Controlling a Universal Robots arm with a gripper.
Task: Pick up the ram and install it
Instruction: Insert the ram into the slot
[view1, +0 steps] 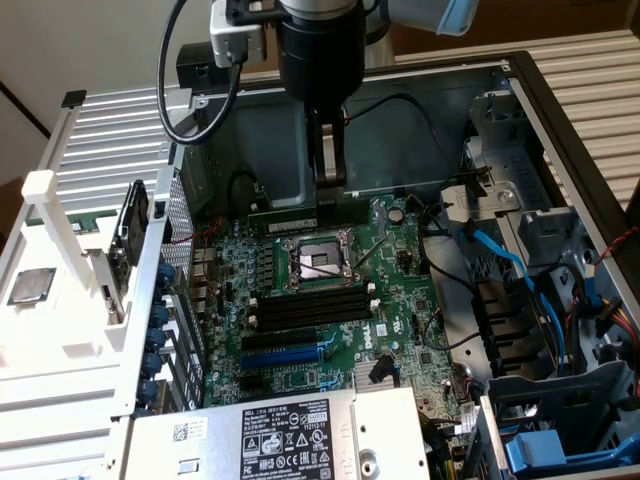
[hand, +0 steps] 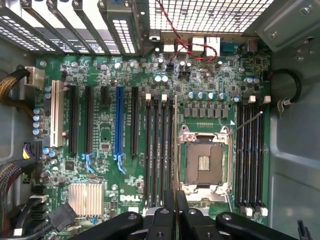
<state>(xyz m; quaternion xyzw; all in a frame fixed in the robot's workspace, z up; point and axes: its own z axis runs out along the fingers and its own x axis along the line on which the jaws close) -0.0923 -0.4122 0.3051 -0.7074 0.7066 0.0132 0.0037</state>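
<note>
**1. Gripper** (view1: 330, 198) (hand: 175, 202). I see it hanging inside the open case (view1: 270, 140), pointing down at the board (view1: 400, 300). It is clamped on the ram.

**2. Ram** (view1: 285, 215) (hand: 175, 145). It is pinched between the fingers, on edge, with its long side level with the board. In the exterior view it shows as a green strip just past the socket, toward the board's far edge. I cannot tell whether it touches the board. In the wrist view I get its thin top edge, running between the socket and the slots beside it, parallel to both.

**3. Socket** (view1: 318, 262) (hand: 205, 160). It sits mid-board in a silver frame, with its contact field exposed.

**4. Slots** (view1: 310, 305) (hand: 160, 150). These are four black slots with white end clips, on the socket's near side in the exterior view. A second bank (hand: 250, 150) lies on the socket's other side.

**5. Supply** (view1: 290, 435). It is a labelled box at the case's near edge.

**6. Chip** (view1: 32, 285). It is square and silver, and lies on the white rack (view1: 45, 190) outside the case, at the exterior view's left.
</note>
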